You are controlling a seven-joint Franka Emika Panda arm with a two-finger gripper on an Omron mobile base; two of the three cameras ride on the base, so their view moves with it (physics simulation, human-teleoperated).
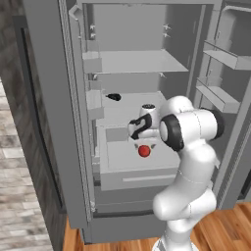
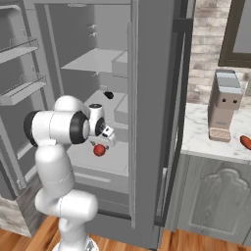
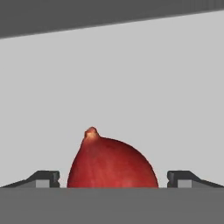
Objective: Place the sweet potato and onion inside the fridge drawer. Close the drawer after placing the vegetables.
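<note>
The onion (image 1: 143,151) (image 2: 99,150) (image 3: 112,164), a smooth red ball, sits inside the pulled-out fridge drawer (image 1: 139,179) (image 2: 93,177), over its pale floor. My gripper (image 1: 144,145) (image 2: 101,143) (image 3: 113,178) hangs straight above it, open. The two fingertips (image 3: 47,178) stand to either side of the onion with a gap on each side. The sweet potato (image 2: 245,142) lies on the marble counter, to the right of the fridge.
A small black object (image 1: 113,97) (image 2: 109,95) rests on the shelf behind the drawer. Both fridge doors stand open, with door racks (image 1: 218,98) (image 2: 19,90) at the sides. A pinkish-beige appliance (image 2: 224,105) stands on the counter (image 2: 206,142) near the sweet potato.
</note>
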